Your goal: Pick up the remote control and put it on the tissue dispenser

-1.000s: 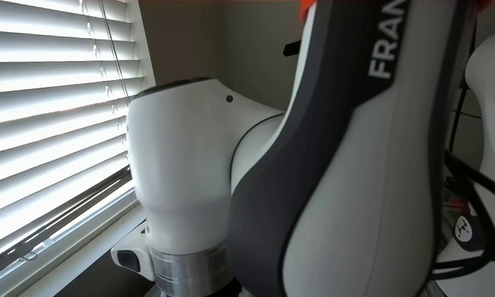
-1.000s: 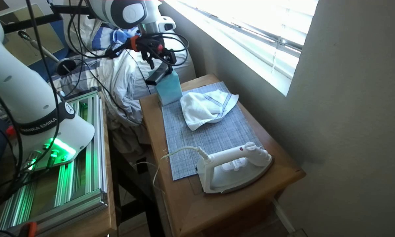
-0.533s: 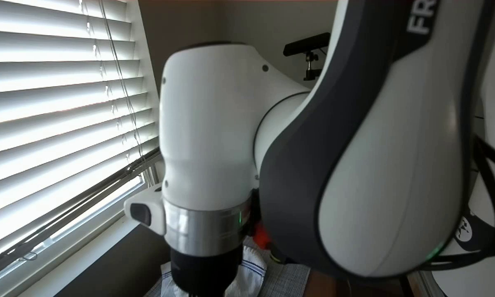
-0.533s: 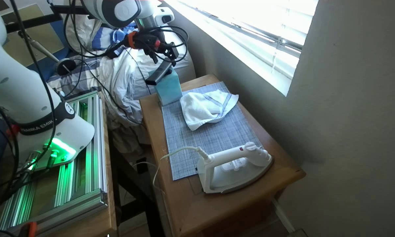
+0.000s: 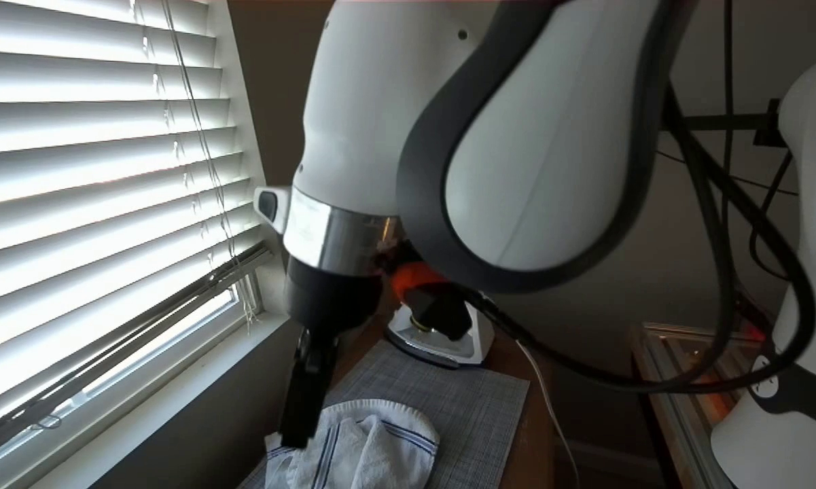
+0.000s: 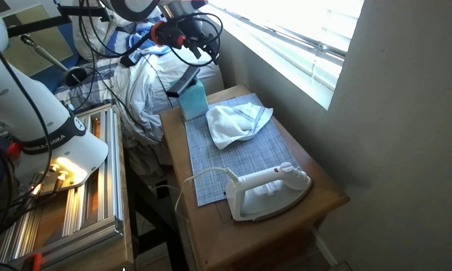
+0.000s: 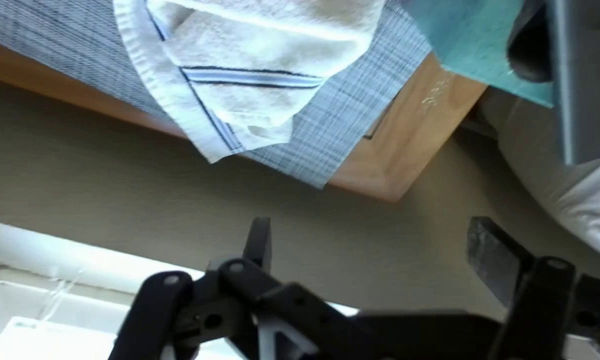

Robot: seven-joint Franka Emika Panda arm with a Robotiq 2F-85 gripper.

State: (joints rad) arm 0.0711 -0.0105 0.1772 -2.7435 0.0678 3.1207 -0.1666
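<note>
The remote control is a long dark bar lying tilted on top of the teal tissue dispenser at the far end of the wooden table. In the wrist view the remote is a large dark grey shape at upper right, over the teal box. My gripper is above and beside the remote, on the window side, and apart from it. In the wrist view its fingers are wide apart with nothing between them. An exterior view shows the gripper side-on; remote and dispenser are out of that view.
A white towel lies on a grey woven mat on the wooden table. A white iron with a cord stands at the near end. The window sill is close to my gripper. A bed is beyond the table.
My gripper has moved up and away from the remote, toward the window. The remote stays in place on the dispenser. The base light has turned from green to yellowish white.
</note>
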